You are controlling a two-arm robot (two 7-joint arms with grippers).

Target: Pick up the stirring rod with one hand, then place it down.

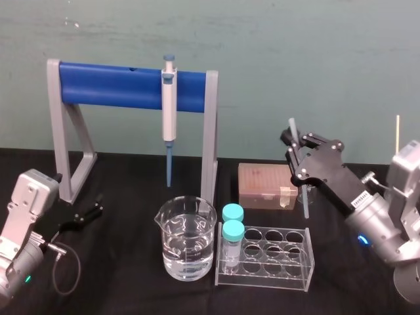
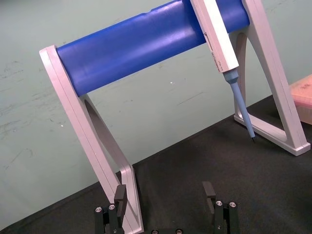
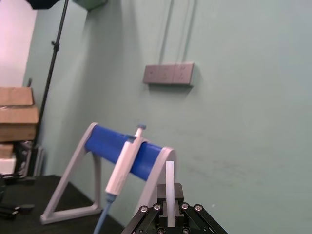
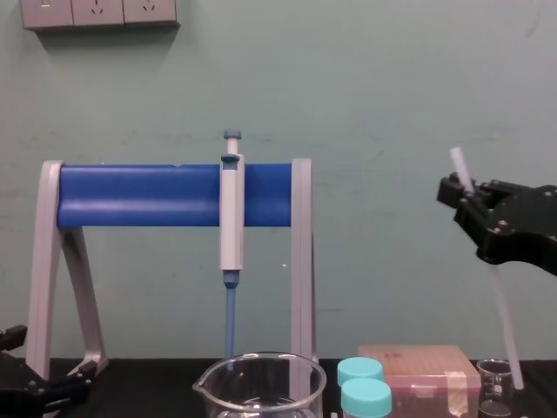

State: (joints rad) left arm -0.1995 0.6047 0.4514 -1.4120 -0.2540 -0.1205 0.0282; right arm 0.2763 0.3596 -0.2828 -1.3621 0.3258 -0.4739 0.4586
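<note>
The stirring rod is a thin translucent white stick, tilted a little off upright at the right of the table. My right gripper is shut on it near its upper end. From the side, the rod hangs down from the right gripper to a small glass beaker; I cannot tell whether its lower tip is inside. In the right wrist view the rod stands up between the black fingers. My left gripper rests low at the left, open and holding nothing.
A grey stand with a blue bar holds a blue-tipped pipette at the back. In front stand a large beaker of water, a clear tube rack with two blue-capped tubes, and a brown tip box.
</note>
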